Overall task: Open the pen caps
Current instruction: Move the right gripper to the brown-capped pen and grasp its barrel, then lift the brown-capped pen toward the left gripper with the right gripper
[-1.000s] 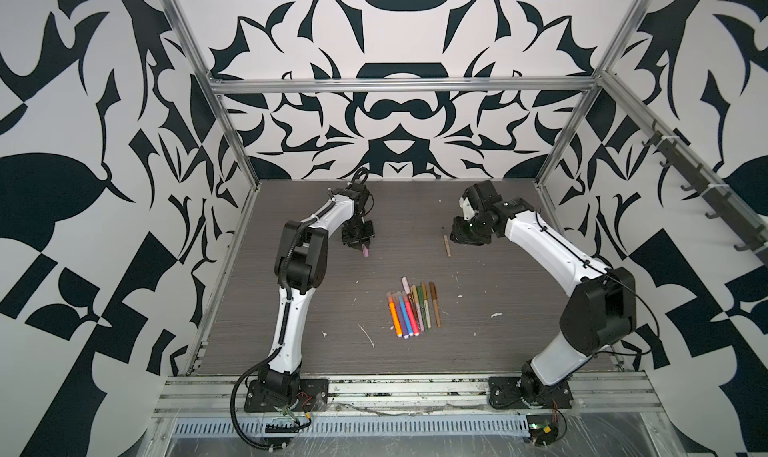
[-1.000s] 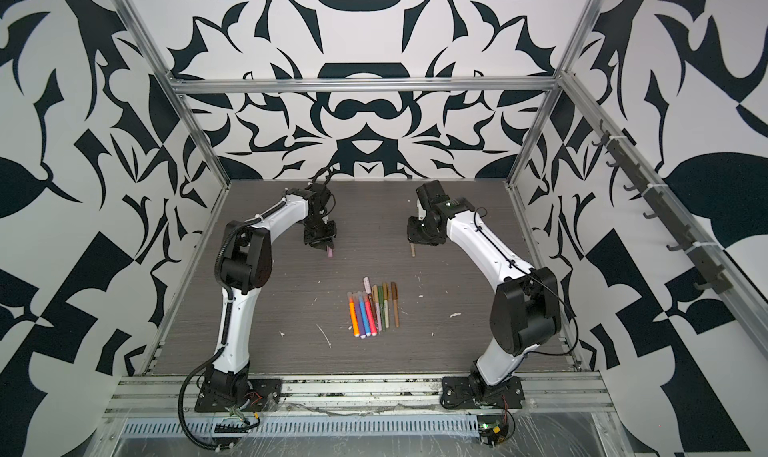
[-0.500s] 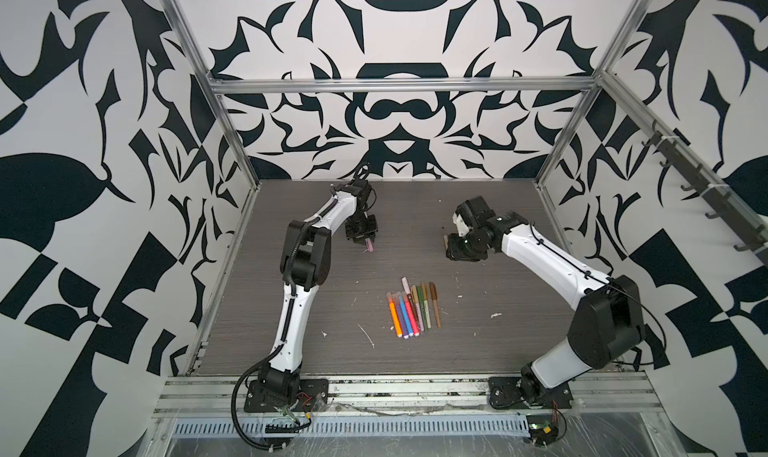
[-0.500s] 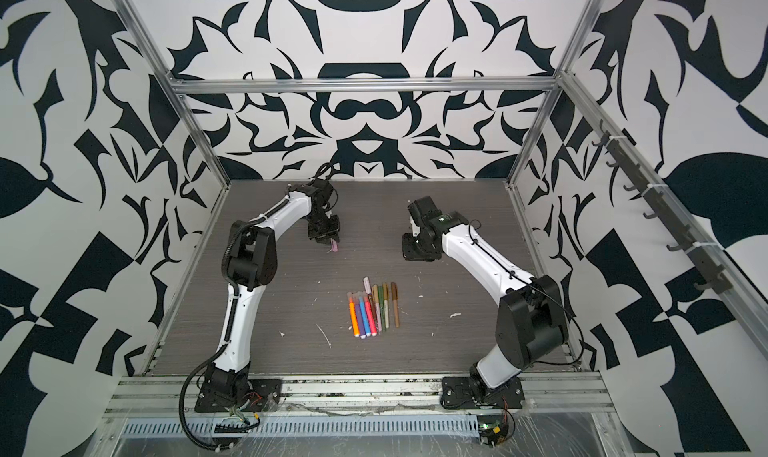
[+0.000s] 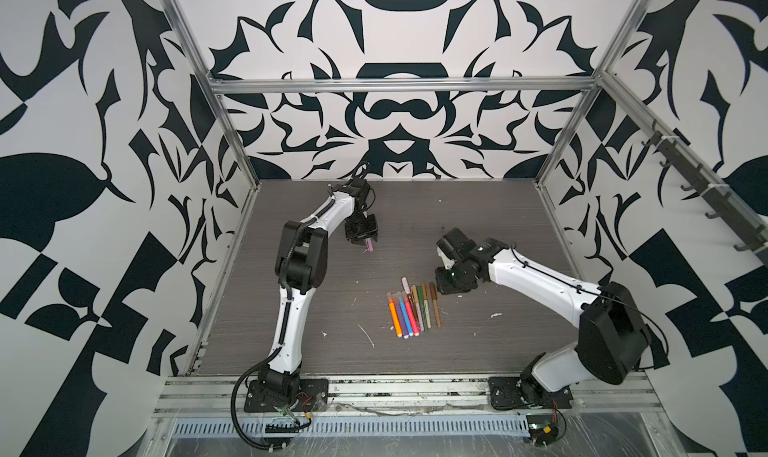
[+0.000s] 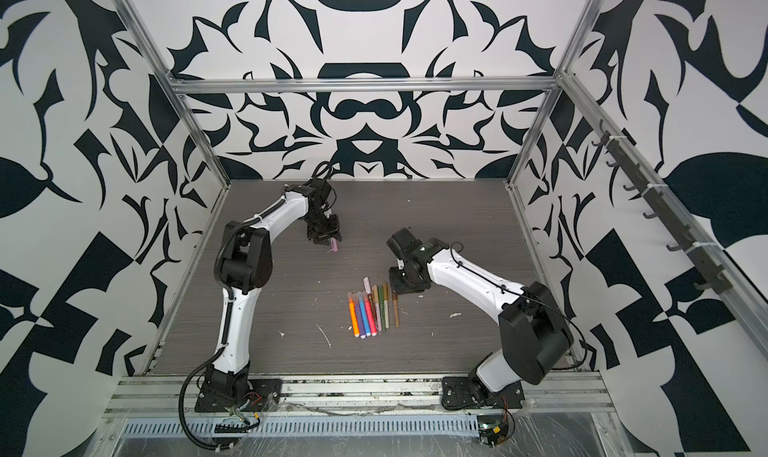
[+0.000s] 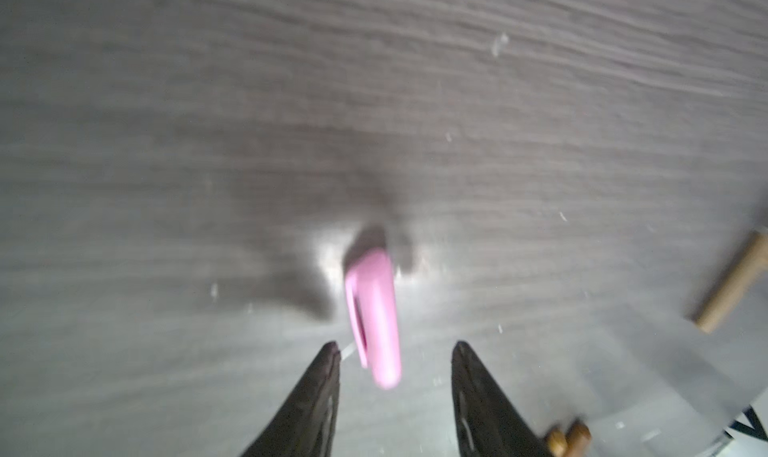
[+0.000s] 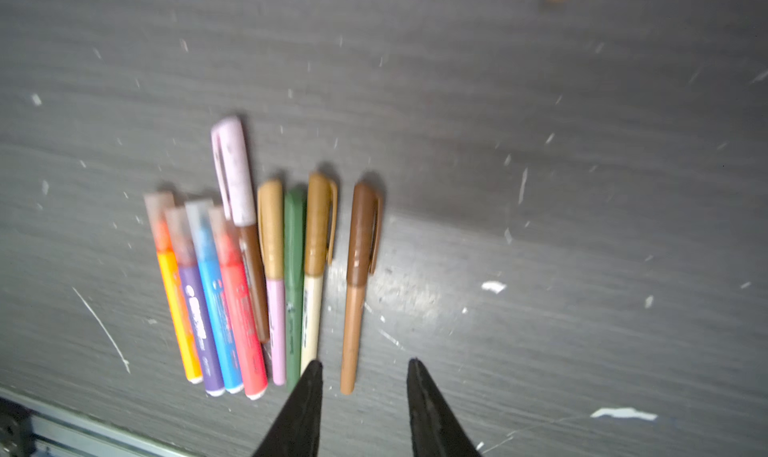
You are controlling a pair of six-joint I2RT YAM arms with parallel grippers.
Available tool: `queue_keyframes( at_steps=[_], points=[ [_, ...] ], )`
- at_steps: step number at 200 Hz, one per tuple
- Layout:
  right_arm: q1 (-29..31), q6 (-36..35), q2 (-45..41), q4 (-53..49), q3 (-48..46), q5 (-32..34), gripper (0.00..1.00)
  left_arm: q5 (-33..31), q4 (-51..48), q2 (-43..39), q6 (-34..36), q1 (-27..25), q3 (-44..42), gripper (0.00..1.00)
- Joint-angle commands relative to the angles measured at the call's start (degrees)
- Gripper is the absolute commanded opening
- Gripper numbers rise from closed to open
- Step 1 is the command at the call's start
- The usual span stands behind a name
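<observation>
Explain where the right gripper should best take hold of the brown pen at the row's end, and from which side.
Grip the brown pen by its bare barrel, clear of the darker cap, from above, a jaw on each long side. It lies flat, slightly apart from the cream-barrelled pen, so one jaw probably fits that gap. The open right gripper hovers nearby.

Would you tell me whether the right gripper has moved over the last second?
Yes: the right gripper came forward across the table toward the pens.
</observation>
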Motion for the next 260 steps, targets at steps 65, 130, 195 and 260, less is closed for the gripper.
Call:
queue_keyframes(
  at_steps=[65,130,195,260],
  points=[
    [9.2,8.7,-1.7,4.7,-10.0,2.6,0.35,6.6,14.3,-21.4,-8.6,0.1,-20.8,0.49],
    [9.8,9.6,2.2,6.7,-10.0,4.3,0.26,7.2,13.8,-22.0,-8.9,0.1,-21.7,0.49],
    [9.8,9.9,5.7,8.2,-11.0,5.1,0.25,7.2,12.8,-22.6,-8.4,0.1,-21.8,0.49],
    [8.8,6.0,3.7,3.1,-5.2,6.3,0.09,13.2,17.9,-23.9,-13.9,-1.4,-25.5,0.49]
  ],
)
